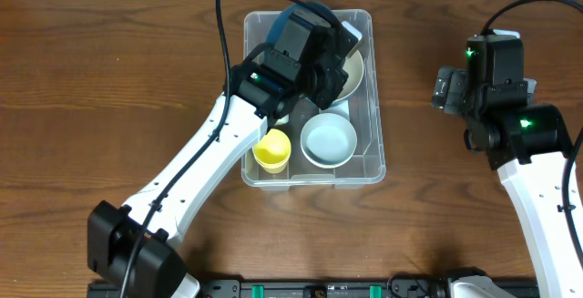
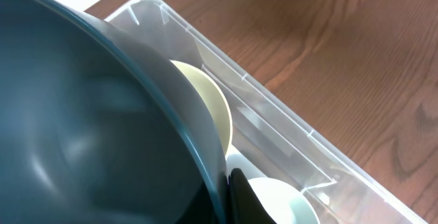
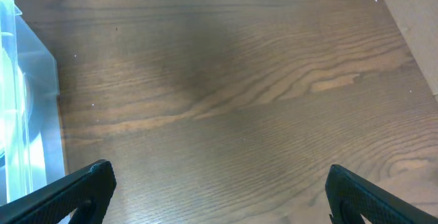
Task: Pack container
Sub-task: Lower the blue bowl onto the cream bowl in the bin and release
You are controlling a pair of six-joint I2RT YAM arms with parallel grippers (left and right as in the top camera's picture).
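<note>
A brown wood-grain table (image 1: 109,79) carries the large clear plastic rectangular container (image 1: 314,181), which sits at the middle of it, its long sides running near to far. The white left arm (image 1: 196,179) reaches from the near left corner up over the far half of the container, while the white right arm (image 1: 547,179) stands well to the right, apart from the container. The left gripper (image 2: 229,200) is clamped on the rim of a dark blue-grey round plastic bowl (image 2: 82,114), held tilted at the container's far end, with one black finger (image 2: 241,195) showing just outside the rim. Just to the near right of that bowl, a cream round bowl (image 2: 205,107) lies inside the container against its right wall. A pale blue round bowl (image 1: 329,140) rests in the near right part of the container, and a small yellow plastic cup (image 1: 271,149) stands beside it in the near left corner. The right gripper (image 3: 219,190) hovers over bare wood to the right of the container, its two black fingers (image 3: 82,190) spread wide and holding nothing.
</note>
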